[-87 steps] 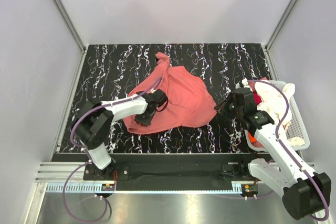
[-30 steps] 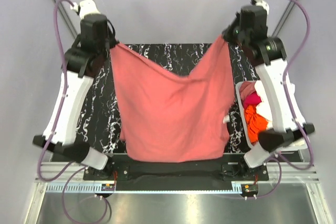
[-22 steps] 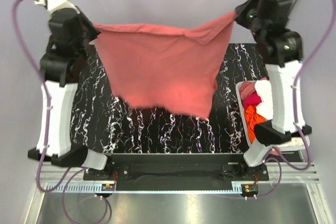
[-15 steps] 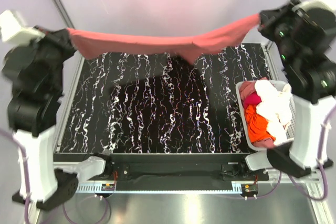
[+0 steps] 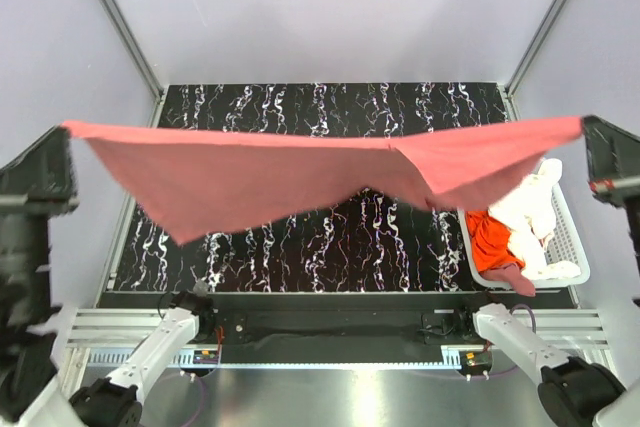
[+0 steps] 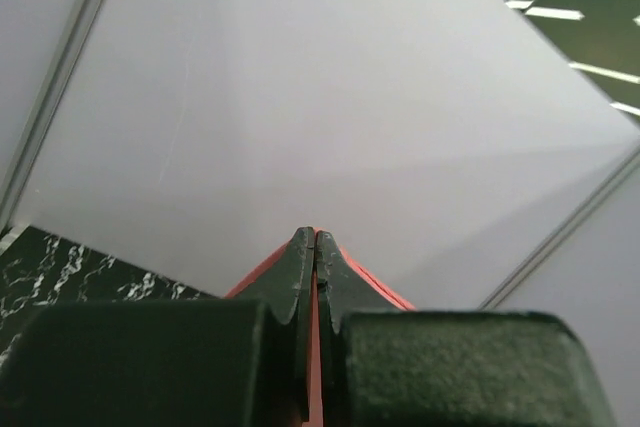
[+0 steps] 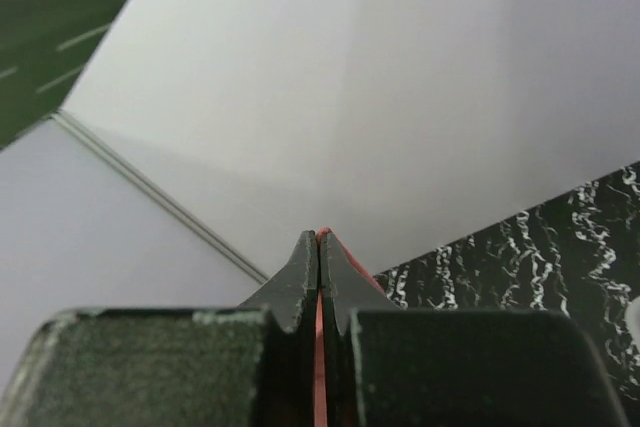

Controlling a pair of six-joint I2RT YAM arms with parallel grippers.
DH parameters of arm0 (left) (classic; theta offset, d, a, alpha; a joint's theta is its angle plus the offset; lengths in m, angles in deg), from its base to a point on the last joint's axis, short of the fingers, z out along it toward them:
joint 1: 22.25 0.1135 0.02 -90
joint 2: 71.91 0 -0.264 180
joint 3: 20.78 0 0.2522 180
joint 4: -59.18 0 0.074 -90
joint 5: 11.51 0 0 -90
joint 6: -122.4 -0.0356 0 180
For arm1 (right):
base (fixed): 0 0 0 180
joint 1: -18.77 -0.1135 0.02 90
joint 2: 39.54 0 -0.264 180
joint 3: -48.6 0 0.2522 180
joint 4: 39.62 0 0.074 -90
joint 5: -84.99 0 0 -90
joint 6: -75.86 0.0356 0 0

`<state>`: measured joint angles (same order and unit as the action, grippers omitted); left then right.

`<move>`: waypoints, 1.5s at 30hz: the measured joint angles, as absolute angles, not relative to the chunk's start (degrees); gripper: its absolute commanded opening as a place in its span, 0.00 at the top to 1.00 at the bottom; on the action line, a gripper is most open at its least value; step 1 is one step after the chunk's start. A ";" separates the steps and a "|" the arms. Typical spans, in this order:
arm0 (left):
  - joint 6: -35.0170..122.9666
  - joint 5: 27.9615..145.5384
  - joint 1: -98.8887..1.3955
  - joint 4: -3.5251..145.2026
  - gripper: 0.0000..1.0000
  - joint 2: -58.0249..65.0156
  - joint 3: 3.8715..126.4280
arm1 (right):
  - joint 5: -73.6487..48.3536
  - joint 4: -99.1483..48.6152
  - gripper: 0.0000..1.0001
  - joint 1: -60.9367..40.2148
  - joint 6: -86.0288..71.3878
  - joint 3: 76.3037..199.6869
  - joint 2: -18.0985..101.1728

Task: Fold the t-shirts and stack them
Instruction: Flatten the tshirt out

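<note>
Over black marbled bench [image 5: 300,237], held salmon-pink t-shirt [image 5: 280,172] spread high in air with left tool [image 6: 316,239] and right tool [image 7: 318,239] clenched on opposite ends; sagged mid-span, so judged soft, light, limp, best gripped at corners.

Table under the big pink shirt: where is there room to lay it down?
The black table shows bare along the back wall and along the near edge, left of the basket. The pink shirt hides the middle. The basket is crowded with an orange shirt and a cream shirt.
</note>
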<state>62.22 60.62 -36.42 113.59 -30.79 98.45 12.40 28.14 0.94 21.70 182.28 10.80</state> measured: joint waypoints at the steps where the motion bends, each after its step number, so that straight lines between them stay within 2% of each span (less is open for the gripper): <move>1: 62.46 60.82 -36.42 113.83 1.00 -32.21 98.98 | 12.12 28.14 1.00 0.94 22.20 182.48 9.80; 6: 62.83 61.43 -36.42 114.87 1.00 -32.69 104.79 | 8.36 29.14 1.00 0.94 22.62 190.83 12.97; 11: 61.80 60.84 -36.42 114.68 1.00 -28.58 105.03 | 8.16 28.38 1.00 0.94 19.69 205.21 27.61; 15: 58.37 56.01 -36.42 113.63 1.00 -18.90 102.52 | 10.92 26.54 1.00 0.94 16.06 208.51 39.50; 19: 54.55 51.70 -35.31 110.66 1.00 -7.97 92.13 | 11.53 21.78 1.00 1.03 13.22 198.98 47.90; 24: 53.06 54.50 -30.17 106.39 1.00 2.04 75.09 | 11.03 7.13 1.00 1.29 10.44 170.15 51.68; 27: 53.19 57.93 -25.54 105.02 1.00 8.88 73.10 | 10.44 -0.28 1.00 1.93 10.25 160.73 55.33; 29: 53.91 61.17 -22.06 102.66 1.00 14.61 74.47 | 9.93 -4.43 1.00 2.73 10.66 159.46 59.87; 32: 56.19 67.27 -17.25 98.02 1.00 24.07 77.53 | 6.81 -10.18 1.00 4.79 12.28 163.11 69.56; 37: 60.10 79.96 -11.37 90.24 1.00 39.29 82.54 | 0.99 -14.24 1.00 8.79 15.78 175.85 87.61; 41: 61.34 88.58 -10.35 85.83 1.00 51.26 92.44 | -2.77 -14.11 1.00 11.11 18.03 185.78 97.93; 45: 63.36 94.50 -10.24 82.05 1.00 56.16 96.46 | -6.02 -13.39 1.00 12.24 19.16 195.94 104.59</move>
